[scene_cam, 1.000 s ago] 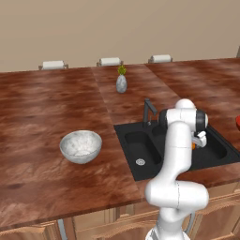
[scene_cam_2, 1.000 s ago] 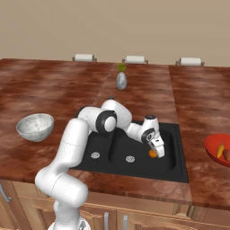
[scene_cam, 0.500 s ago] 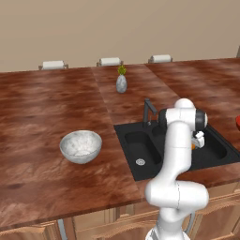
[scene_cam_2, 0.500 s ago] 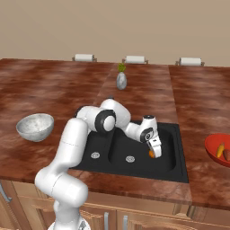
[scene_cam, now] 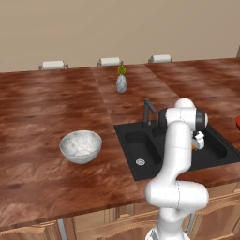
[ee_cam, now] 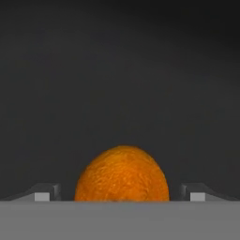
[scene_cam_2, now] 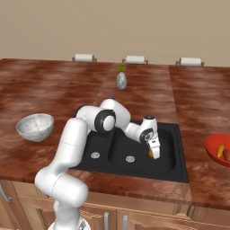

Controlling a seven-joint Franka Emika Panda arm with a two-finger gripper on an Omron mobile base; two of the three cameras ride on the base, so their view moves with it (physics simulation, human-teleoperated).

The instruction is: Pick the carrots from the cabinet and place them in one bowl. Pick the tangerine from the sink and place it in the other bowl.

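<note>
Left base view was looked at first. On the brown surface (scene_cam: 42, 108) the whitish-grey bowl (scene_cam: 80, 146) was seen, well apart from the black sink (scene_cam: 140, 145). The white arm was bent down into the right basin, and a bit of orange was seen just beside its hand.

In the right base view, the tool (scene_cam_2: 155, 154) was seen low in the right basin of the sink (scene_cam_2: 134, 155), with the tangerine (scene_cam_2: 151, 154) right at its tips. The red bowl (scene_cam_2: 219, 150) was seen far to the right on the surface, with the carrots (scene_cam_2: 222, 151) lying inside it.

In the hand view, the tangerine (ee_cam: 122, 174) was seen on the dark sink floor, sitting between the two fingertips (ee_cam: 46, 192). The tool was spread wide, one tip at each side of the fruit, and no touch could be seen yet.

The tangerine was judged to be small, light and round. Its skin looked a little bumpy, so it was not thought very slippery, but it could roll away on the smooth floor. It was thought a bit soft, so a gentle squeeze would be best. The widest middle part, one tip on each side, was judged the best place to take hold.
</note>
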